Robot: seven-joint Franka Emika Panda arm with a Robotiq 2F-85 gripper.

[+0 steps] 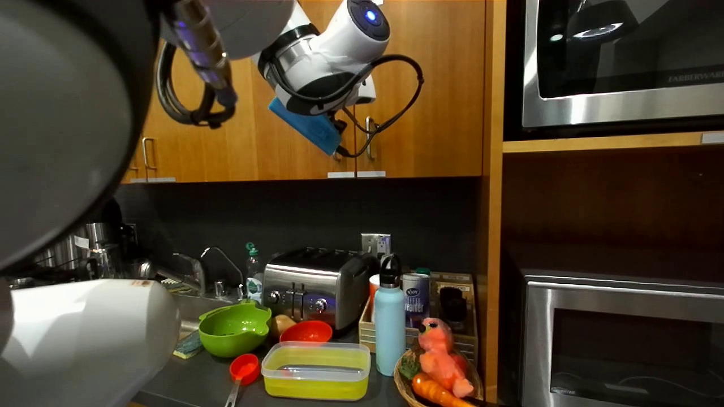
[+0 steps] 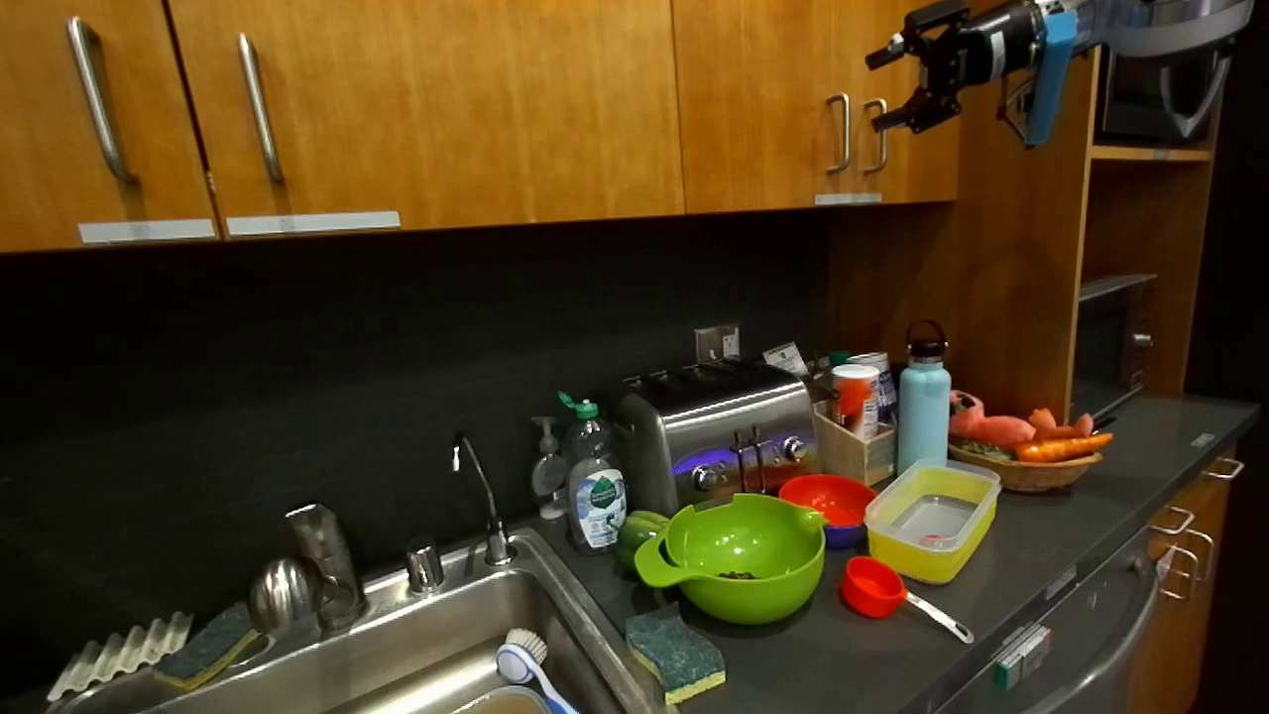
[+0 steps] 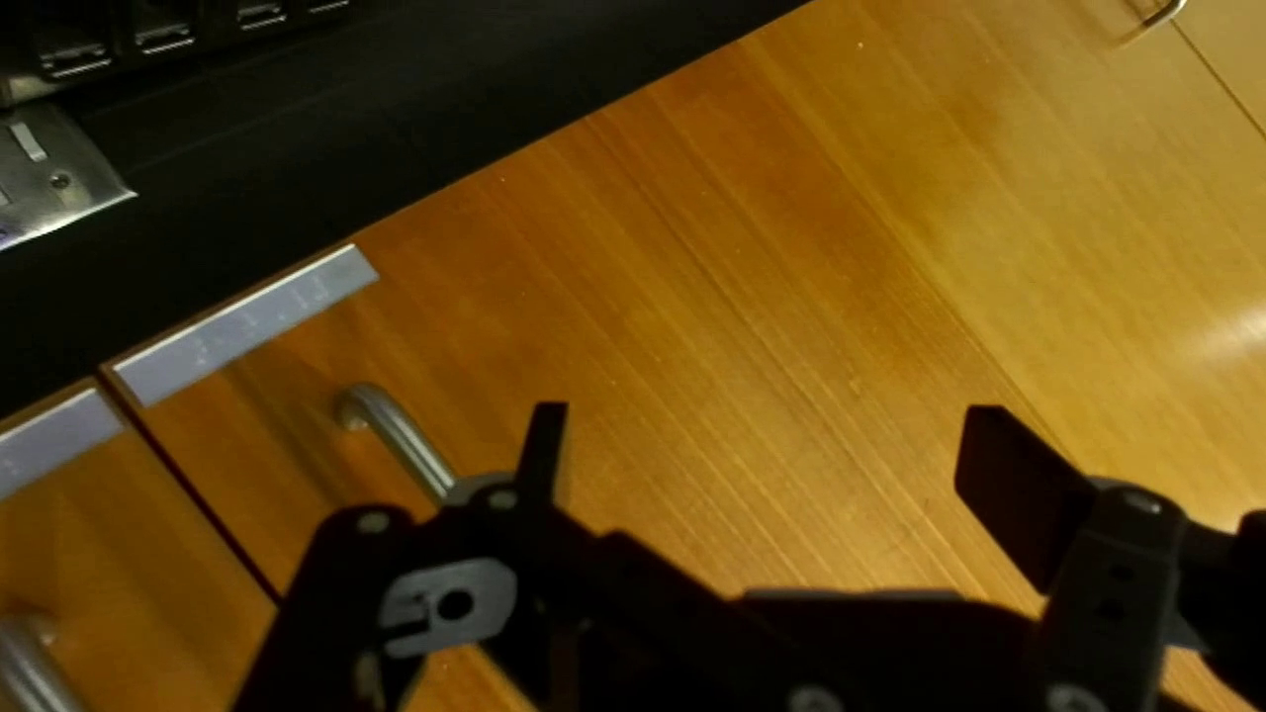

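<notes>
Handle first, curved metal low on the cabinet door, up above the counter, part of it hidden behind my gripper in the wrist view! A second handle sat on the neighbouring door, paired, I guessed, so the two could part from the middle. My fingers stood spread wide, nothing between them, and I could make out no contact anywhere. Label strips ran along the bottom edges, likely set low to be read from below. Then outward! Beneath the doors the toaster stood near the wall outlet, presumably for easy plugging-in. Alongside, a blue bottle stood upright close by a wooden box, tucked back, perhaps, against knocks. Beyond that, a basket cradled a pink plush toy and an orange carrot, its raised rim probably there to stop anything rolling away
</notes>
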